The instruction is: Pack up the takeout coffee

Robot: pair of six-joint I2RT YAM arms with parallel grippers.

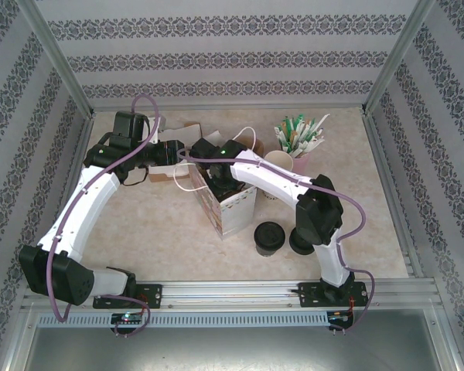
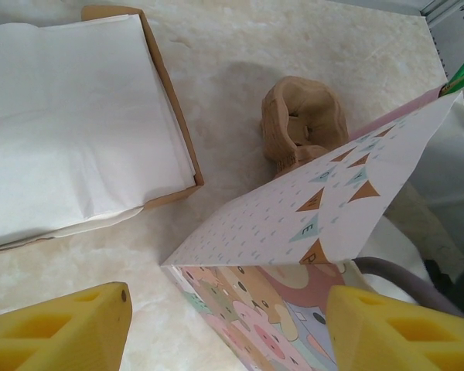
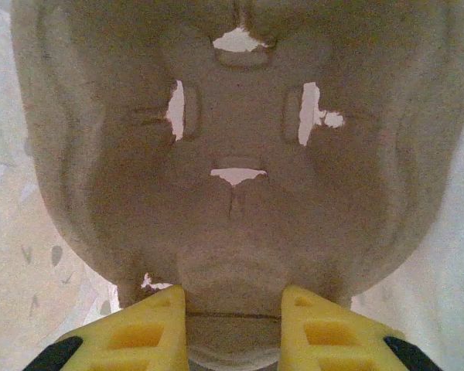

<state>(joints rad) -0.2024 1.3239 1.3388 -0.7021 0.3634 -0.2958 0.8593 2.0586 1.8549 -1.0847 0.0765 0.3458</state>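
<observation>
Napkin box (image 2: 172, 100): on the desk (image 1: 162, 232), just left of the paper bag (image 1: 236, 210), with white sheets inside.
Left pincer (image 2: 228, 297): at the bag's left side, fingers apart (the bag's printed edge sits between them).
Right pincer (image 3: 233, 297): inside the bag's mouth, clamped on the rim of a brown pulp carrier (image 3: 232, 131).
Takeout coffee (image 1: 269, 236): upright on the desk near the bag's right front corner, outside it (black lid on).
</observation>
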